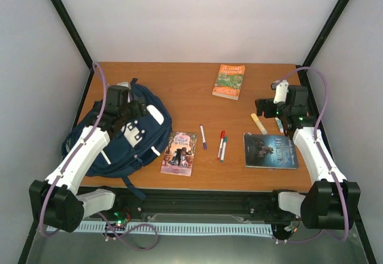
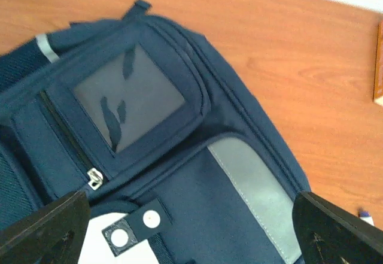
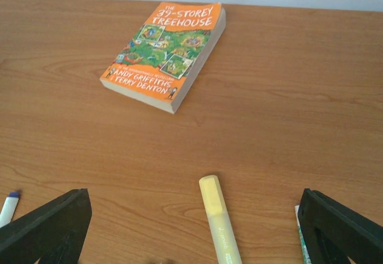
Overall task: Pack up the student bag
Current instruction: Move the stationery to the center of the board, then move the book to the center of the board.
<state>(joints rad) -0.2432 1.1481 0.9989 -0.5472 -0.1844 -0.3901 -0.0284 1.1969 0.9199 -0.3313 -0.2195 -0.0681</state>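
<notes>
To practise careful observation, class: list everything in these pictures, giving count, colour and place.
bag: one, navy, left of table
orange book: one, far middle
pink book: one, just right of bag
dark book: one, dark blue, near right
purple pen: one, centre
red pen: one, centre, right of the purple one
green pen: one, alongside the red one
highlighter: one, pale yellow, right of centre
marker: one, green and white, under the right wrist
table: one, brown wood
left arm: one, white and black, over bag
right arm: one, white and black, right side
left fingers: two, black, open above bag
right fingers: two, black, open above highlighter
</notes>
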